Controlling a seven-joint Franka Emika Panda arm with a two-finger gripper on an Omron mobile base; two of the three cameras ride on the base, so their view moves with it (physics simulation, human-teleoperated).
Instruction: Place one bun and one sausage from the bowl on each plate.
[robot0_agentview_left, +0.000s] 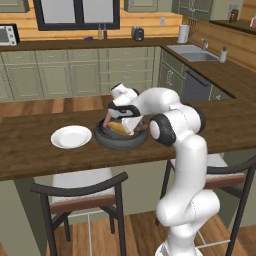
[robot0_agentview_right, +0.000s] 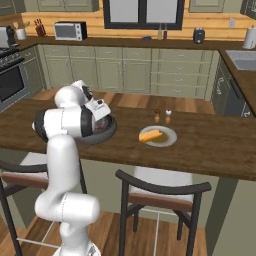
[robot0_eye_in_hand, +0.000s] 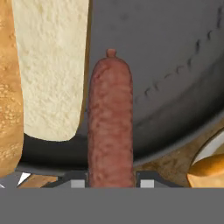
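1. Your tool (robot0_eye_in_hand: 111, 183) is clenched on a sausage (robot0_eye_in_hand: 110, 122). In the hand view the sausage sits between the two fingertips (robot0_eye_in_hand: 78, 183), and its long axis runs straight away from the camera, knotted end pointing up-frame.
2. The held sausage is over the dark bowl (robot0_agentview_left: 107, 141) on the wooden surface (robot0_agentview_left: 30, 155). In the left base view one reddish end (robot0_agentview_left: 107, 121) pokes out beside the tool above the bowl's left half.
3. A bun (robot0_eye_in_hand: 52, 65) lies in the bowl just left of the sausage in the hand view. It is split open, pale crumb showing, with its long axis roughly parallel to the sausage. You can see it as a yellow patch (robot0_agentview_left: 119, 128) in the left base view.
4. In the right base view the second bun (robot0_agentview_right: 150, 135) rests on the plate (robot0_agentview_right: 169, 140) to the right of the bowl, long axis roughly left-right and slightly tilted.
5. The other plate (robot0_agentview_left: 71, 136) is bare and sits just left of the bowl, not touching it.
6. Salt and pepper shakers (robot0_agentview_right: 162, 116) stand behind the plate with the bun.
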